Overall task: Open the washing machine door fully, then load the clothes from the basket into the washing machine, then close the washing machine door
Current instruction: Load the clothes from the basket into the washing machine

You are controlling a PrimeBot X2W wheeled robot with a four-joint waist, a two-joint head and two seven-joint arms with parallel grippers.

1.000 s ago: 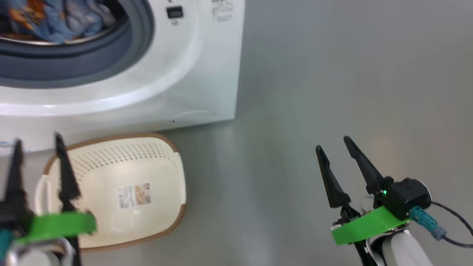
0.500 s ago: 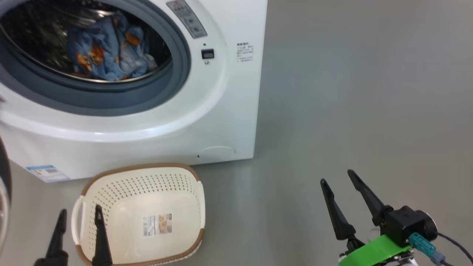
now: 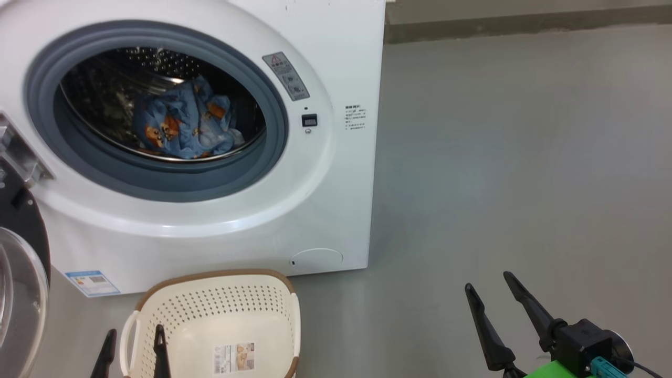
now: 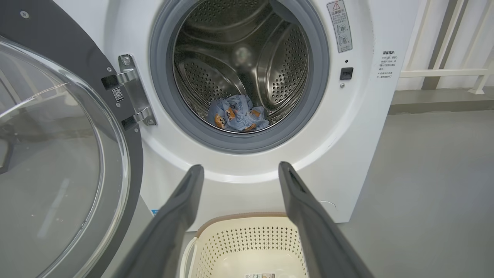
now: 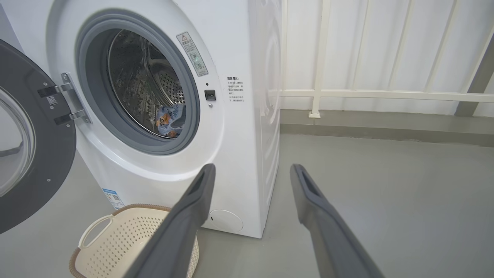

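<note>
- The washing machine (image 3: 336,173) stands on the grey floor (image 3: 499,157), its round opening facing the robot.
- The washing machine door (image 4: 77,50) is swung wide to the left on its metal hinge (image 4: 133,92). The black rim and clear glass bowl face outward, well clear of the opening.
- The clothes (image 3: 184,126), light-blue fabric with orange-brown figures, lie bunched at the bottom of the steel drum (image 4: 239,50), behind the grey-blue gasket (image 3: 157,184).
- The basket (image 3: 220,310) sits on the floor just in front of the washing machine, below the opening. The sticker on its bottom is in plain sight.
- A blue energy label (image 3: 92,282) sits low on the left of the front panel, and a round cover (image 3: 316,259) low on the right.
- The left end effector (image 3: 135,331) is at the lower left of the head view. Its two dark fingers are spread apart, and one of them overlaps the basket's perforated inside.
- The right end effector (image 3: 488,280) hangs over bare floor to the right of the washing machine, well apart from the basket, its fingers also spread.
- In the right wrist view, a white railing (image 5: 320,92) runs along the wall beyond the washing machine.
</note>
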